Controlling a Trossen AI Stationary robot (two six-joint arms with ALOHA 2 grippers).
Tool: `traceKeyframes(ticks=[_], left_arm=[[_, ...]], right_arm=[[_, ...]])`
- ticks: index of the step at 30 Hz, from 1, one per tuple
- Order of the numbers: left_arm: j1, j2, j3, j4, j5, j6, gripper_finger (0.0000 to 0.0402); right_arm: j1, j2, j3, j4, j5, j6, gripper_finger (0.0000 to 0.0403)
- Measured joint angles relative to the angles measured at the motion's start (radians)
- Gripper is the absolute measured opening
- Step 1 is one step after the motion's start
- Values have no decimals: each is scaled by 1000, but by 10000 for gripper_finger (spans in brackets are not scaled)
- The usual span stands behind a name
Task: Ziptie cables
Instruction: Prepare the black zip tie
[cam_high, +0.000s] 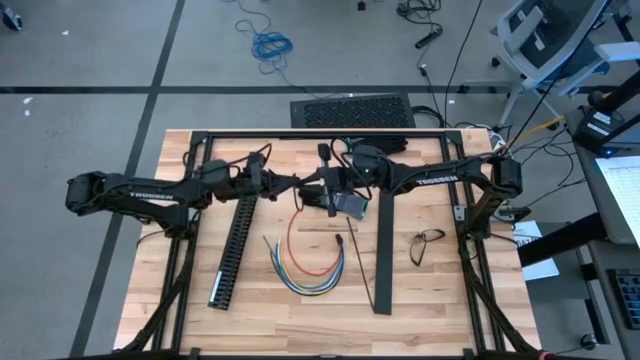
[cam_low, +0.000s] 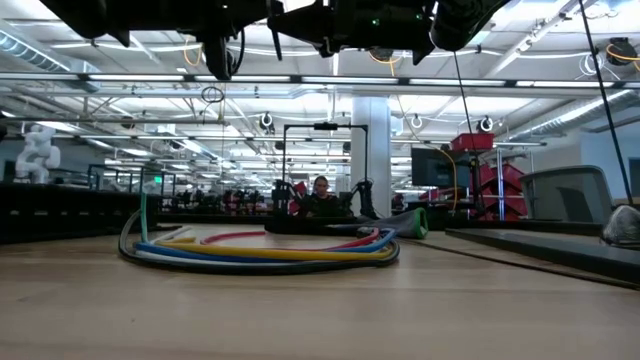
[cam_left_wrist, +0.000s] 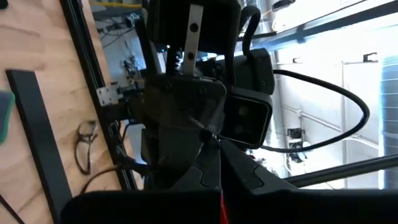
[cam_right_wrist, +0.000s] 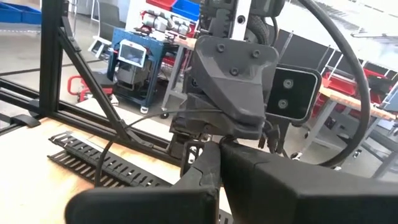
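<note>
On the counter (cam_high: 400, 300), the cables (cam_high: 310, 268) lie in a loop at the middle. Left of the cables lies the slotted duct (cam_high: 232, 245); right of them a long bar (cam_high: 383, 250), then glasses (cam_high: 428, 243) farther right.

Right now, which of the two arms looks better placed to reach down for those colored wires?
Hard to call, slightly the right. Both grippers are shut and meet high above the table: left gripper, right gripper. The cables lie just below, a bit nearer the right one.
</note>
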Motion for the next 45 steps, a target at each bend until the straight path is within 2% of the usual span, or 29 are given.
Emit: traceKeyframes(ticks=[7, 17, 22, 29, 45], left_arm=[[0, 0, 0, 3, 13, 6, 33], [0, 0, 0, 33, 48, -1, 135], [1, 0, 0, 50, 65, -29, 167], [1, -3, 0, 41, 159, -80, 178], [-34, -2, -1, 42, 166, -114, 179]], right_arm=[[1, 0, 0, -2, -8, 2, 0], [3, 0, 0, -6, -12, 7, 0], [3, 0, 0, -3, -13, 7, 0], [3, 0, 0, -6, -17, 6, 0], [-6, -2, 0, 11, -9, -3, 0]])
